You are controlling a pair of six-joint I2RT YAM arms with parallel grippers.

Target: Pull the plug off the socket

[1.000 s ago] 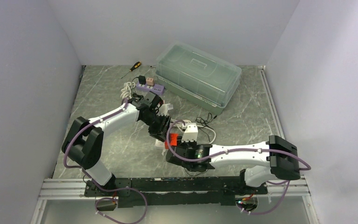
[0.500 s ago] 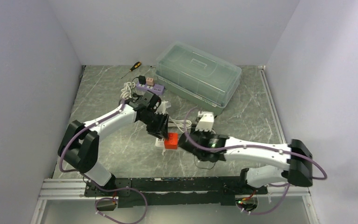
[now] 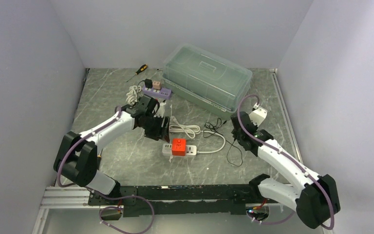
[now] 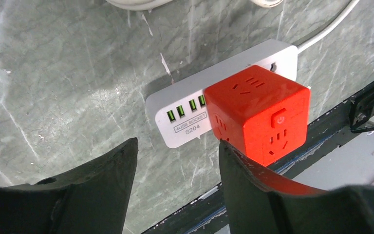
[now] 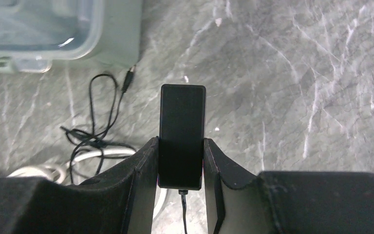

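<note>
A white power strip (image 3: 191,150) lies on the marble table with a red cube socket (image 3: 178,146) plugged on top; both show in the left wrist view, the strip (image 4: 185,119) and the cube (image 4: 258,117). My left gripper (image 3: 161,127) is open and empty, hovering above the strip's USB end (image 4: 177,144). My right gripper (image 3: 235,125) is off to the right, away from the strip, shut on a black plug (image 5: 182,126) held above the table. A thin black cable (image 5: 184,214) hangs from the plug.
A translucent green lidded box (image 3: 207,80) stands at the back. A purple power strip (image 3: 157,90) and a screwdriver (image 3: 139,71) lie back left. A coiled white cord (image 3: 185,129) and loose black wire (image 3: 219,126) lie between the arms.
My right arm has swung from the red cube out to the right, carrying the black plug away from it. My left gripper has drawn back from the strip toward the back left.
</note>
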